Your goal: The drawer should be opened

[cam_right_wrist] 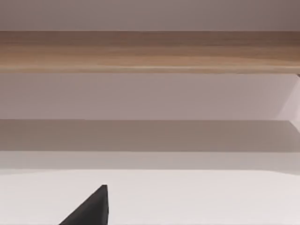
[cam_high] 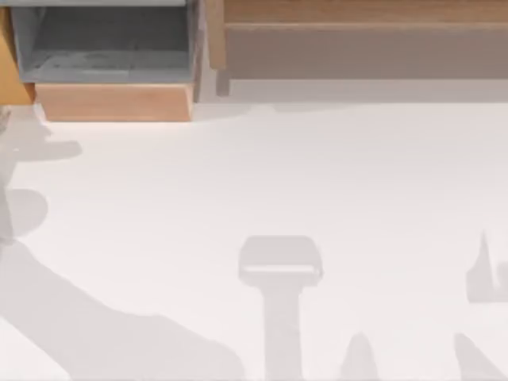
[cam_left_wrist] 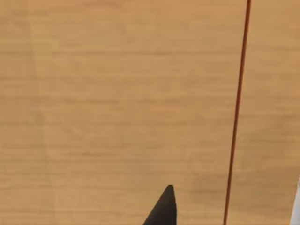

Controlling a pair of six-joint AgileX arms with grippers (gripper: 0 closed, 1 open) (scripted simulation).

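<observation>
White tabletop (cam_high: 317, 182) is carrying a cabinet at upper left, its drawer still shut. Being rigid wood, it slides stiffly; grip its front panel. Left end effector (cam_left_wrist: 164, 208) spread: cannot tell.

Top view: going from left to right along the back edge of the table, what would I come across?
A cabinet with an open grey compartment above a closed drawer with a wooden front panel → a narrow wooden post → a long wooden shelf running to the right edge.
</observation>
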